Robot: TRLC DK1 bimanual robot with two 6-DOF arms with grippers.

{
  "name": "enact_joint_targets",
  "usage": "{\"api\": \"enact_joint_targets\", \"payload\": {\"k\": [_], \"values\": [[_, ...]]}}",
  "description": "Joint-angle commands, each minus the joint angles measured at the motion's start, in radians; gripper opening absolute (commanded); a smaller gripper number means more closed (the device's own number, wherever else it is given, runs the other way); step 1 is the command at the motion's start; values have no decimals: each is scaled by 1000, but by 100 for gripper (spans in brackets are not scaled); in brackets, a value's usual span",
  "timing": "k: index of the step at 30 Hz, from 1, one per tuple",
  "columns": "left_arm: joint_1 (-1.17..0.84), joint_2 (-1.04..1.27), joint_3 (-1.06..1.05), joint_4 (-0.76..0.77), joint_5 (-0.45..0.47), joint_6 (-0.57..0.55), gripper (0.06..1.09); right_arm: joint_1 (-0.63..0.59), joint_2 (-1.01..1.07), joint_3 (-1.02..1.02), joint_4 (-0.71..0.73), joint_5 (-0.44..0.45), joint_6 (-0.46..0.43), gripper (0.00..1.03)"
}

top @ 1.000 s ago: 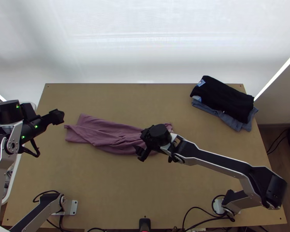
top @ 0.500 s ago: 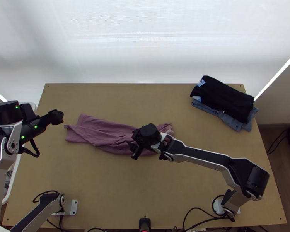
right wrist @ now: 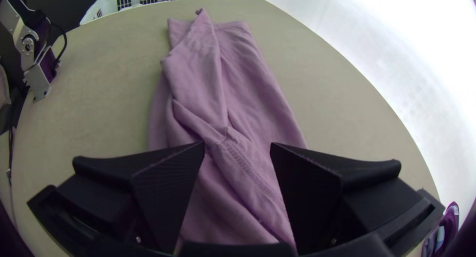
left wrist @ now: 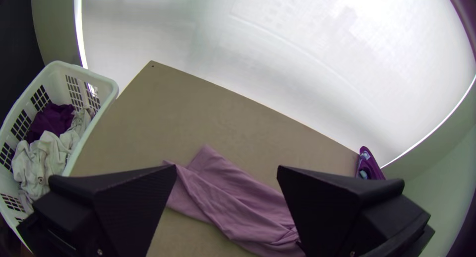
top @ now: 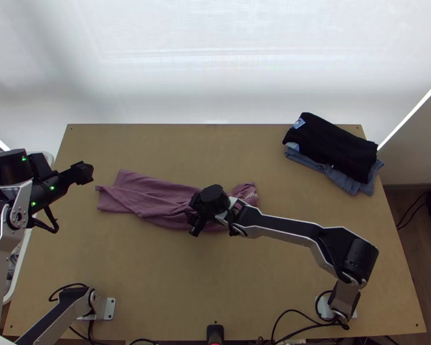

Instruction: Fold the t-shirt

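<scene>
Though rumpled, purple cloth [left wrist: 52, 120] and whitish cloth [left wrist: 42, 158] inside a white basket [left wrist: 55, 81].

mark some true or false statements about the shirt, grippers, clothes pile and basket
1. The t-shirt lies bunched in a long strip. True.
2. The right gripper is clamped shut. False: the right gripper's fingers are apart, over the t-shirt.
3. In the pile, a black garment lies on a blue one. True.
4. The basket is empty. False: the basket holds clothes.
5. The left gripper is open. True.
</scene>
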Motion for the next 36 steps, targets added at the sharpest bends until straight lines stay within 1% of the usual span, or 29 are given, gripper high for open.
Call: {"api": "enact_joint_targets", "payload": {"k": [1,6,7,9,10,11,13,14,18,20,24,27,33,36], "values": [[9,-9,-19,11,7,6,104,8,38,35,14,6,-15,64],[11,-8,-21,13,7,6,104,6,59,49,17,6,-13,64],[11,-8,-22,13,7,6,104,6,64,52,17,6,-12,58],[11,-8,-24,13,7,6,104,9,64,49,34,6,-9,26],[11,-9,-24,13,7,6,104,9,62,42,49,6,-7,13],[11,-8,-24,13,7,6,104,8,61,38,55,6,-4,14],[12,-9,-24,13,7,6,104,12,54,33,55,6,-10,10],[12,-9,-25,13,5,8,104,12,48,29,55,6,-12,3],[18,-9,-31,13,7,12,104,11,-4,-14,65,15,2,3],[18,-6,-37,16,7,12,104,-3,-31,-11,49,23,60,3],[25,9,-64,42,8,18,104,-46,-127,-50,34,30,105,3],[41,40,-88,68,8,37,104,-89,-191,-77,26,50,125,3],[43,89,-172,179,8,84,104,-189,-278,-143,25,52,135,3],[49,124,-212,234,8,112,104,-215,-312,-175,28,53,137,3]]}}
